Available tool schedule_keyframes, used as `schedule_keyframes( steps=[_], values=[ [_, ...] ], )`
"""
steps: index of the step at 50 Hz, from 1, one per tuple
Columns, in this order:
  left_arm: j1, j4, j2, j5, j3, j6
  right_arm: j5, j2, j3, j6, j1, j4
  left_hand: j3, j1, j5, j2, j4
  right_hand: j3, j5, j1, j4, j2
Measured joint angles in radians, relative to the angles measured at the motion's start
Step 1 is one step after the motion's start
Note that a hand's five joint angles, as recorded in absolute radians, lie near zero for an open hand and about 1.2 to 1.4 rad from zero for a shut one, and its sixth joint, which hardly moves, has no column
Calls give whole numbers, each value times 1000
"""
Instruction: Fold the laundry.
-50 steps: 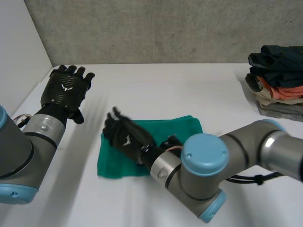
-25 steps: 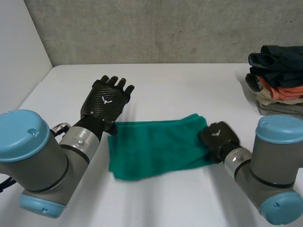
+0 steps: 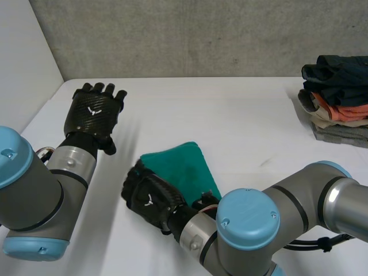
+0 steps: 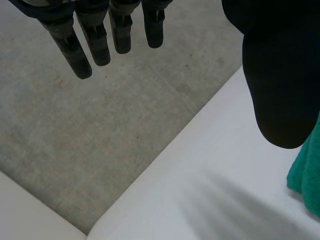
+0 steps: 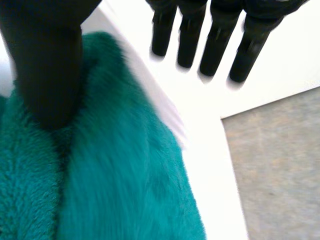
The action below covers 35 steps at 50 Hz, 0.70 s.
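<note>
Right, you have a plain white table [image 3: 241,115], smooth and matt, set into a corner. A rough grey concrete wall [image 3: 190,34] runs behind it, and a flat white wall [image 3: 23,57] closes it off on the robot's left.

Take the green towel [image 3: 183,165] as your landmark. It lies on the table in front of the robot, doubled into a compact, roughly square piece. Its pile is deep and fuzzy, and a soft crease runs along it in the right wrist view.

Your right hand [image 3: 150,196], black with a woven carbon look on its back, sits at the towel's near end. Its fingers [image 5: 215,42] are straight and slightly spread, reaching past the towel's edge over bare table. The thumb [image 5: 46,70] lies down on the cloth, and nothing is pinched.

Your left hand [image 3: 94,114] is well apart from the towel, off to its left and farther back, held up above the table. Its fingers [image 4: 95,42] are straight and relaxed and hold nothing. A bit of the towel's edge shows beside its thumb in the left wrist view.

Far to the towel's right, at the table's edge, sits a stack of folded clothes [image 3: 338,98]. It is dark navy on top, then orange and beige, with a grey knit at the bottom.
</note>
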Motion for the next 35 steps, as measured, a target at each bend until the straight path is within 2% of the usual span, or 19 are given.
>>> schedule_keyframes(
  steps=[3, 4, 6, 11, 17, 24, 30, 35],
  values=[
    [-1, 0, 2, -12, 1, -38, 2, -13, 4, 70, -7, 7, 0, 0, 0, 0, 0, -192, -171, -164, -193, -175],
    [-4, 0, 3, -15, 3, -65, 10, -44, 10, 150, -25, 11, 0, 0, 0, 0, 0, -232, -198, -177, -232, -203],
    [-9, 0, 2, -16, 7, -91, 20, -84, 15, 242, -53, 15, 0, 0, 0, 0, 0, -232, -198, -177, -233, -203],
    [-55, -1, -2, -12, 33, -177, 42, -221, 34, 586, -191, 50, 0, 0, 0, 0, 0, -232, -198, -177, -233, -203],
    [-155, -17, -38, -14, 63, -255, 45, -248, -15, 813, -301, 198, 0, 0, 0, 0, 0, -232, -198, -177, -233, -203],
    [-233, -82, -135, -46, 73, -305, 42, -97, -188, 840, -319, 414, 0, 0, 0, 0, 0, -232, -198, -177, -233, -203],
    [-240, -151, -233, -114, 73, -323, 42, 65, -332, 794, -315, 542, 0, 0, 0, 0, 0, -232, -198, -177, -233, -203],
    [-220, -197, -294, -141, 72, -319, 64, 152, -392, 687, -311, 587, 0, 1, 0, 0, 0, -232, -198, -177, -233, -203]
  ],
)
